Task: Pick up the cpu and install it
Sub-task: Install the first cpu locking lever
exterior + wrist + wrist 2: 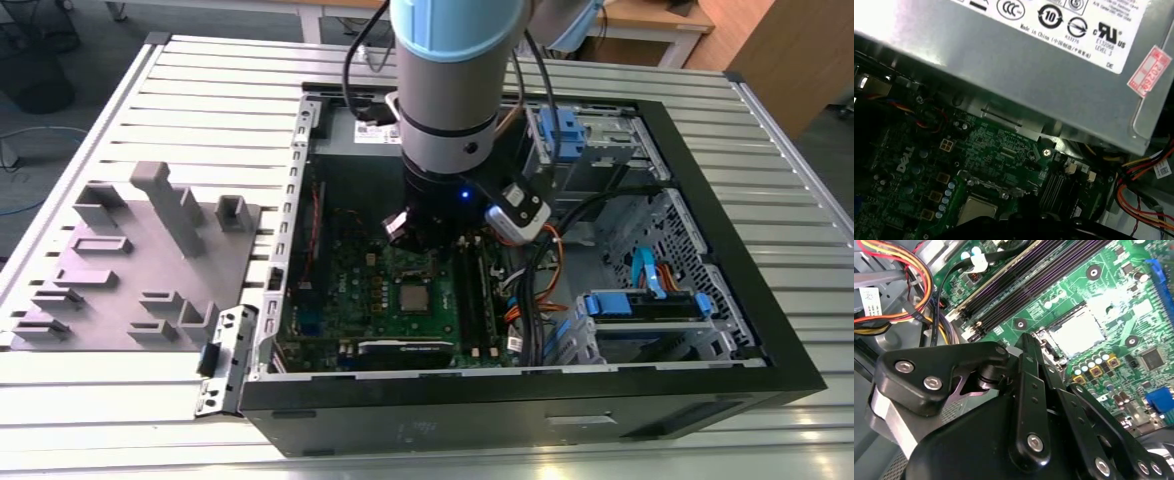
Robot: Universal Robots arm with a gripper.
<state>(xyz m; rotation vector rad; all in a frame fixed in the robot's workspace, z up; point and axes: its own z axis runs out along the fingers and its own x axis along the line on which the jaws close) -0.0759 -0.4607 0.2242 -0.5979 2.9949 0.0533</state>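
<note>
One cpu (418,297) sat flat in its socket frame (420,283) on the green motherboard (360,300), near the middle of the open computer case (694,190); in the second wrist view it showed as a pale silvery square (1079,330) just beside the dark memory slots (1024,275), and in the first wrist view it (976,207) lay clear of the frame's metal bar. Just above it, and apart from it, hung the claw (430,240), on the far side of the chip in the exterior view; its fingers were pressed together, and nothing could be seen held in it. Black linkage (1029,405) filled the near part of the second wrist view. Left of the case in the exterior view, a grey moulded tray (134,260) with upright blocks lay on the slatted metal surface (200,80).
</note>
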